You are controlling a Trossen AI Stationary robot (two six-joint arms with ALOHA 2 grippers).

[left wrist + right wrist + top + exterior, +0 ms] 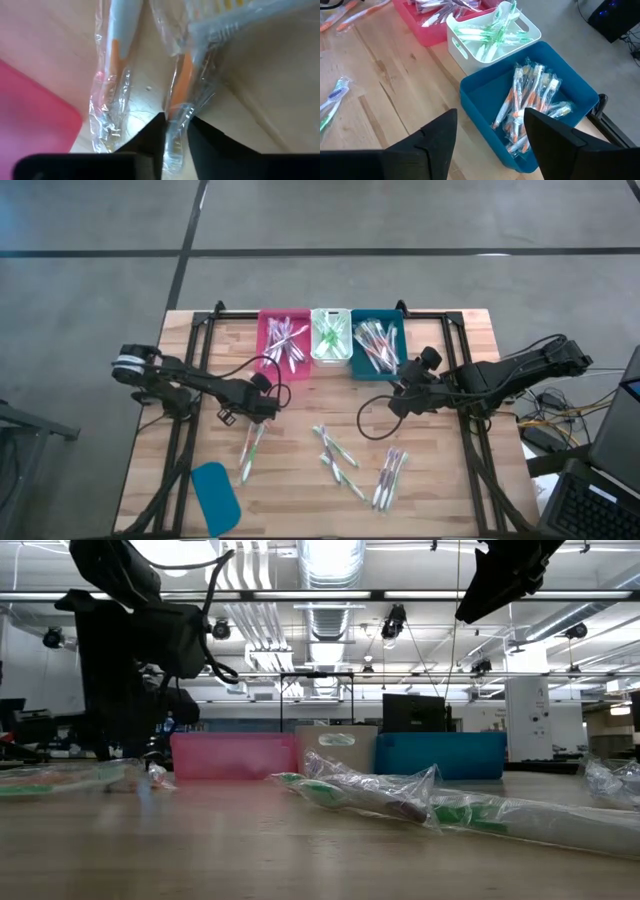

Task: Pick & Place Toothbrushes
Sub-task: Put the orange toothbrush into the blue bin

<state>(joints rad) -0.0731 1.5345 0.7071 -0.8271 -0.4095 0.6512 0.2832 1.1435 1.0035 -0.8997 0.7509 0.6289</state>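
Note:
Two orange toothbrushes (250, 446) in clear wrappers lie side by side on the wooden table (440, 490), under my left gripper (262, 408). In the left wrist view that gripper (176, 121) is down at the table, shut on one wrapped orange toothbrush (181, 82). The other (116, 55) lies beside it. My right gripper (490, 150) hangs open with nothing between its fingers, above the near edge of the blue bin (530, 105), which holds several orange toothbrushes. My left gripper pinches one end of the wrapped orange toothbrush (175, 137) between its two fingers (150, 142), clear wrapper and all. The fingers come steeply from above, one on each long side of the toothbrush. The rest of it lies on the table.
A pink bin (285, 340), a white bin (330, 335) and the blue bin (377, 345) stand in a row at the far edge, each with toothbrushes inside. Loose toothbrushes lie mid-table (335, 455) and toward the right (390, 477). A teal lid (215, 495) lies near left.

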